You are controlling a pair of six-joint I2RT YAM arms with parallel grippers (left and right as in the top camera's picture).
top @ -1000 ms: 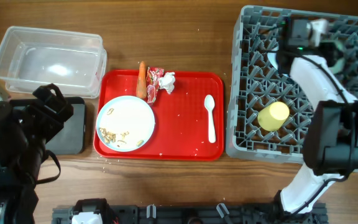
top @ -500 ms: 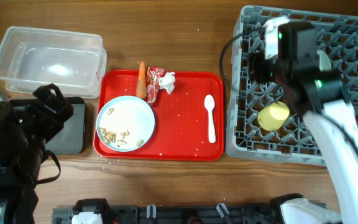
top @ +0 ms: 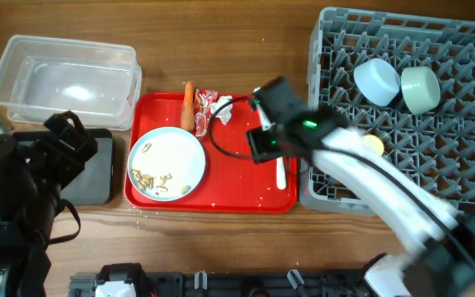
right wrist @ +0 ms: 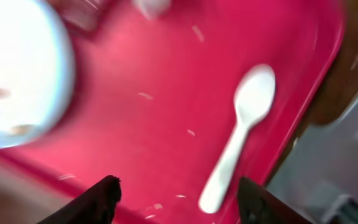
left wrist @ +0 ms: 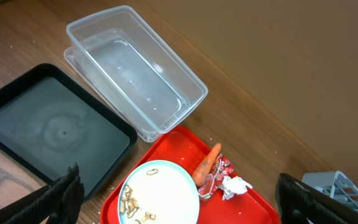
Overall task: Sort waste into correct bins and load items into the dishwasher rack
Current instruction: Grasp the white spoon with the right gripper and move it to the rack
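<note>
brown wood-grain table (top: 221, 224) shows in every view, only a plain wall shows past it. nearest the base, the left gripper (left wrist: 178, 177) hangs over the black tray (left wrist: 48, 134) side, jaws spread wide with nothing in them. just beside that tray is the red serving tray (top: 237, 188), pale blue plate (top: 166, 163) on its left half with beige scraps (top: 151, 177) on the plate's near part. the right gripper (right wrist: 178, 182) hovers over the tray's right side, fingers apart and empty, white spoon (right wrist: 235, 142) under them. wrist view is blurry, but the spoon lies flat on the tray, long axis running near to far, handle end toward the near edge, bowl end away. further back, the carrot (top: 188, 106), red wrapper (top: 205, 111) and tissue (top: 223, 107) sit along the tray's far edge, carrot lengthwise near to far too. clear tub (top: 64, 78) far left. grey rack (top: 336, 49) on the right holds the yellow-green cup (top: 374, 143), blue bowl (top: 376, 81) and mint bowl (top: 420, 88).
</note>
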